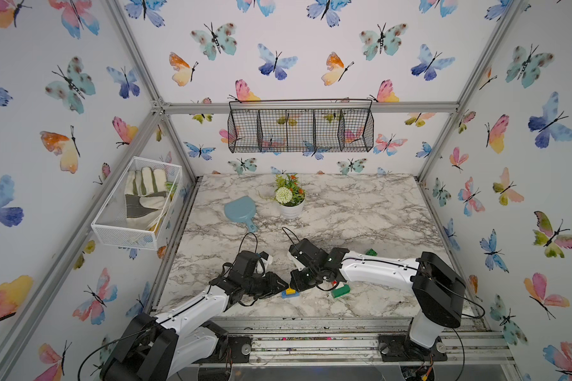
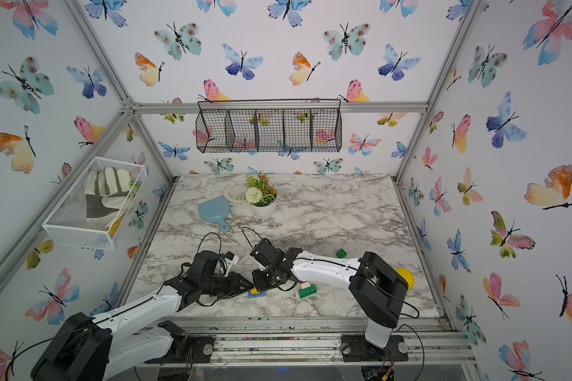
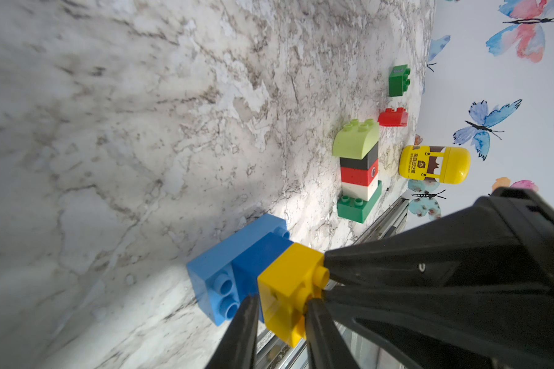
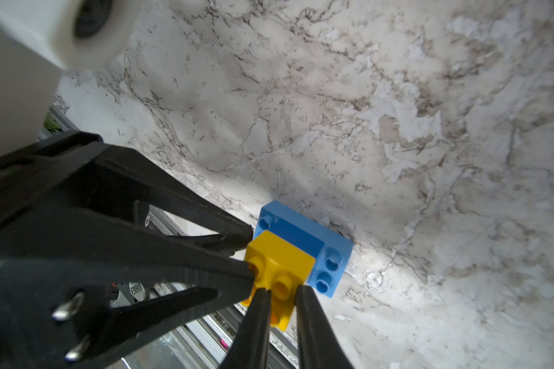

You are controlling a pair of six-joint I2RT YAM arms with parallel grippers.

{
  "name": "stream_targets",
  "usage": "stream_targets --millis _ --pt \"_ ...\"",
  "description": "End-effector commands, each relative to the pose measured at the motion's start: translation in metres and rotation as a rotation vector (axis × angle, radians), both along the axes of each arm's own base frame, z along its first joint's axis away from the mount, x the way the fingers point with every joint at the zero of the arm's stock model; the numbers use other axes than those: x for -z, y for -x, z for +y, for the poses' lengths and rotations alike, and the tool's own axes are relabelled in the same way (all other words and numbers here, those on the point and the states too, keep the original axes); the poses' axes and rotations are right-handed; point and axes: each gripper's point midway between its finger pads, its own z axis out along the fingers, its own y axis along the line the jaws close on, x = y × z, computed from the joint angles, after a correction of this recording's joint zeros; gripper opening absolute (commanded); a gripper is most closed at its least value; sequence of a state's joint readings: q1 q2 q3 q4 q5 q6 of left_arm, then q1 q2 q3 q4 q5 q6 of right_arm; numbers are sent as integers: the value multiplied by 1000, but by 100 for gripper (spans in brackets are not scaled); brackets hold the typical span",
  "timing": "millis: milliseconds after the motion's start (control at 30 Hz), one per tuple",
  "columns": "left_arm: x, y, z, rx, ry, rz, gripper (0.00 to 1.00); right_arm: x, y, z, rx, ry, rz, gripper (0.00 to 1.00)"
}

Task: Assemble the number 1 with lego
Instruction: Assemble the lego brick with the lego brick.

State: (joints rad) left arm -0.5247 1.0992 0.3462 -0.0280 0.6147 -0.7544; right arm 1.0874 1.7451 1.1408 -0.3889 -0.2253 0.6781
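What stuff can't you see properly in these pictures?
Yellow brick: in both top views, the left fingers and right fingers cover most of it.
Brick stack: plain in the left wrist view; in both top views the right arm hides most, mainly its green base shows.
Yellow jar: label too small to read; in a top view only its end peeks past the right arm.
White shape, right wrist view: blurred, cut by the edge.

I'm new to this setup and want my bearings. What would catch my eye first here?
The left gripper and right gripper meet at one yellow brick joined to blue bricks, near the front edge of the table. Nearby is a striped column of lime, black, red, white and green bricks. Butterfly wallpaper covers the walls.
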Motion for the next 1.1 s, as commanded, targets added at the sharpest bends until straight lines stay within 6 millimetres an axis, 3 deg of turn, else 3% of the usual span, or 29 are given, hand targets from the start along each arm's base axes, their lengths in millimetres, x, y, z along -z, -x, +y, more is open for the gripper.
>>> stream_targets --millis 0,133,233,367,467,633,833,1067 --pt "20 9 11 2 -89 42 33 17 6 -5 -20 58 24 23" --pt "6 1 7 6 -73 0 36 -22 -14 7 -12 -26 -63 34" --pt "-6 -5 5 3 -62 -35 37 -49 -30 5 13 -77 -114 40" --pt "-12 -7 2 9 -42 -46 40 -63 -44 -7 41 -90 -137 42" --pt "-16 -7 0 11 -25 -50 45 -58 -45 -16 50 -71 -123 42" --pt "-18 -2 -2 30 -6 -46 48 -40 -28 -17 25 -73 -27 40" --pt "-3 11 2 53 -18 9 42 -24 -16 -17 6 -81 38 38" --pt "1 12 2 56 -27 20 38 -6 -2 -13 -36 -83 114 38"
